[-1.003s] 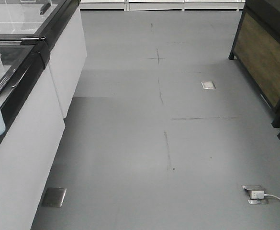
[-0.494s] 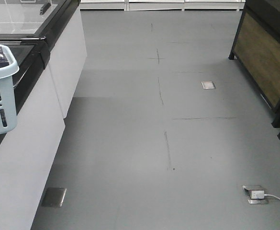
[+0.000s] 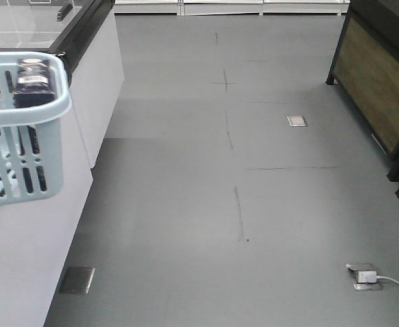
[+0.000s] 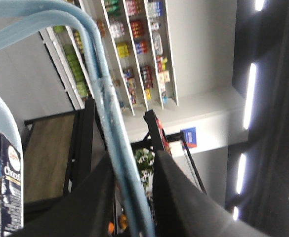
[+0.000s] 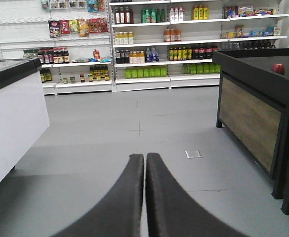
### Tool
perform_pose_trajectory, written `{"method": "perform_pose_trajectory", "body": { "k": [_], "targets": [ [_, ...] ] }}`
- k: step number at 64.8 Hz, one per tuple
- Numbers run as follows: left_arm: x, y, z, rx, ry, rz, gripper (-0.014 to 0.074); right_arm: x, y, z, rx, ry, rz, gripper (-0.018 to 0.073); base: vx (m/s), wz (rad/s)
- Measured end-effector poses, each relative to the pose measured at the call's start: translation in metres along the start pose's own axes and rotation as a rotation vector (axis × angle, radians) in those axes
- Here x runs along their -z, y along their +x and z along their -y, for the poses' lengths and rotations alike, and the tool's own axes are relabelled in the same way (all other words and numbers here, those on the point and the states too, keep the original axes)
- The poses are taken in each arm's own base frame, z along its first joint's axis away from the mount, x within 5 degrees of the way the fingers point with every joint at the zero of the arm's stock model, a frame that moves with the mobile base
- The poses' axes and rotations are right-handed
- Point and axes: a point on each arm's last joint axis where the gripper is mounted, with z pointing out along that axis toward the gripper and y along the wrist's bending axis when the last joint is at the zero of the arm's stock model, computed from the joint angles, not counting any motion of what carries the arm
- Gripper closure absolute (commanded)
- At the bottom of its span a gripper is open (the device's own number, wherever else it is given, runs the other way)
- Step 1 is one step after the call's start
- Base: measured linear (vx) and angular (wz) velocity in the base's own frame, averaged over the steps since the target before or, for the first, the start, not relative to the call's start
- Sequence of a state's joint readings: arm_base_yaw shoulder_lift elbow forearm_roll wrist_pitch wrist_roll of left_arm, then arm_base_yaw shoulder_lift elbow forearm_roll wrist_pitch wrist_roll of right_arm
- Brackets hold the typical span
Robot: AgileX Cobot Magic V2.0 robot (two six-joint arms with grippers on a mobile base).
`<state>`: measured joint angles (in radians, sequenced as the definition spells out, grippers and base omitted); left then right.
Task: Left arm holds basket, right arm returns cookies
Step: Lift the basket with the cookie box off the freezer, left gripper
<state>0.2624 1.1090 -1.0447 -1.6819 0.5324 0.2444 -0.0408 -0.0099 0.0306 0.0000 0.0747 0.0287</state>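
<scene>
The pale blue basket hangs at the left of the front view, level with the freezer edge. The dark navy cookies box stands inside it, its top showing above the rim. In the left wrist view the basket's two loop handles run down between the dark fingers of my left gripper, which is shut on them. The cookies box shows at the lower left corner there. My right gripper is shut with nothing in it, over the bare floor, far from the basket.
A white chest freezer with a black rim lines the left. A dark display stand with wooden sides stands at the right. A floor socket with a white plug lies at the lower right. Stocked shelves fill the far wall.
The basket has swung in from the left edge of the front view, moving right and up, and now shows much larger with the cookies box inside.
</scene>
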Motion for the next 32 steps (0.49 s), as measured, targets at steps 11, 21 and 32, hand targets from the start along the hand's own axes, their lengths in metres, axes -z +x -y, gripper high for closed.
{"method": "perform_pose_trajectory", "body": {
  "k": [11,21,32],
  "targets": [
    [0.009,0.036,-0.003,-0.003,0.006,-0.093,0.0604,0.000,0.000,0.000,0.000,0.000,0.000,0.0567,0.00,0.00],
    [0.020,0.067,-0.004,-0.014,0.024,-0.187,0.0604,0.000,0.000,0.000,0.000,0.000,0.000,0.0567,0.00,0.00],
    [0.035,0.089,-0.008,-0.006,0.028,-0.237,0.0604,0.000,0.000,0.000,0.000,0.000,0.000,0.0567,0.00,0.00]
  ]
}}
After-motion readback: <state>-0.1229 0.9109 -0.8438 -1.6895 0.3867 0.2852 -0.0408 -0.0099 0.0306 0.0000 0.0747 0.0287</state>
